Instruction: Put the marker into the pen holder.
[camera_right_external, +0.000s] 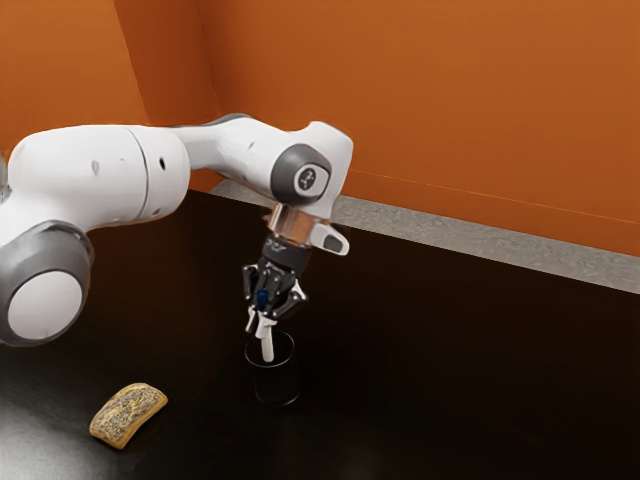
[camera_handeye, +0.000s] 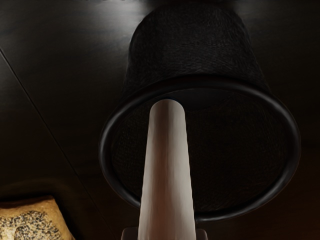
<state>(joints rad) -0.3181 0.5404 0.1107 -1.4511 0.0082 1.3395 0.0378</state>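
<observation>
I hold the white marker (camera_right_external: 267, 346) between both fingers of my gripper (camera_right_external: 262, 320), its lower end at the black pen holder's (camera_right_external: 277, 386) mouth, the bread (camera_right_external: 128, 414) nearer, toward the exterior view's left.

Dark table (camera_right_external: 460, 360) bears pen holder (camera_right_external: 276, 384); seeded bread (camera_right_external: 128, 414).

Seeded bread slice (camera_right_external: 128, 415), dark tabletop (camera_right_external: 450, 370), orange walls (camera_right_external: 430, 90), grey stone strip (camera_right_external: 480, 240)

No lettering can be read; the round mark (camera_right_external: 308, 179) on the arm (camera_right_external: 230, 150) is too small to tell.
</observation>
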